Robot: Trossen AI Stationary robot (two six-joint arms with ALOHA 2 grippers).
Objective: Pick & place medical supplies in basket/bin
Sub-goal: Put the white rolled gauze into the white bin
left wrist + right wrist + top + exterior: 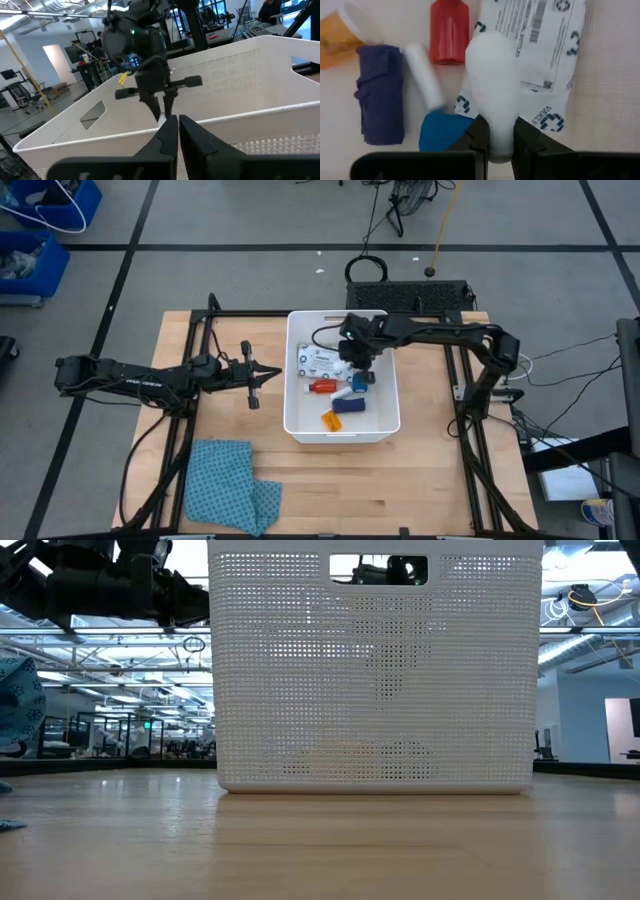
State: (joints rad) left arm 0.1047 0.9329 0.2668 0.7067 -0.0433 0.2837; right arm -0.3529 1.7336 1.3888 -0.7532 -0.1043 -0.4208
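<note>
The white tub stands mid-table; the low view shows its perforated wall. Lying on its floor are the printed packet, red bottle, orange pill bottle, dark blue strip, blue tape roll and one white cylinder. My right gripper reaches down into the tub and is shut on the second white cylinder. My left gripper is shut and hovers just left of the tub, touching nothing. My right gripper pinches the second white cylinder at its upper end, between the two fingers. It comes from above, pointing down into the tub. The cylinder runs on beyond the fingertips toward the packet. Whether its free end touches the things below, I cannot tell.
A blue patterned cloth lies on the table's near left part and shows at the low view's left edge. The tub's walls rise around the right gripper. Bare wood lies between the tub and the table's near edge.
</note>
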